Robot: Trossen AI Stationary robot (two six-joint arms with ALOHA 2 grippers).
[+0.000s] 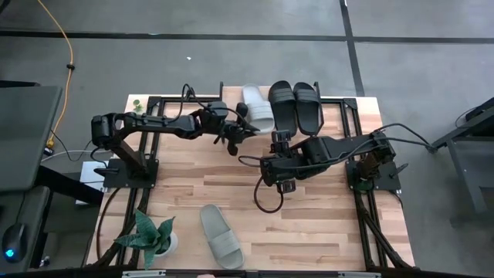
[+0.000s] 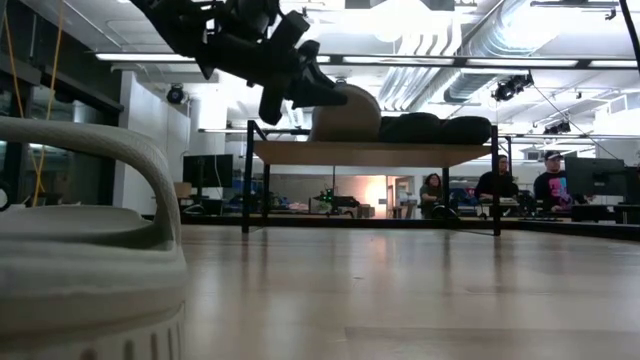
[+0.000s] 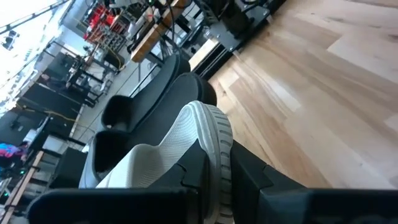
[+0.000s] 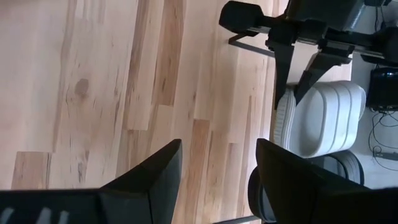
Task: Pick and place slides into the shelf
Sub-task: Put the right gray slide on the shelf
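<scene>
Nearest, at the table's (image 1: 309,255) near edge, one light grey slide (image 1: 221,236) lies flat beside a potted plant (image 1: 150,235), still to be shelved. It looks light, rubbery and bendy, probably best pinched across the strap or along a side edge of the sole. Mid-table, the right gripper (image 1: 286,186) hovers with fingers half open, holding nothing. Farther back, the left gripper (image 1: 232,142) is nearly closed, its fingertips (image 3: 193,171) pinching the sole edge of the second grey slide (image 1: 258,109) on the shelf (image 2: 372,153). The black pair (image 1: 296,106) sits just right of it, at the far edge.
</scene>
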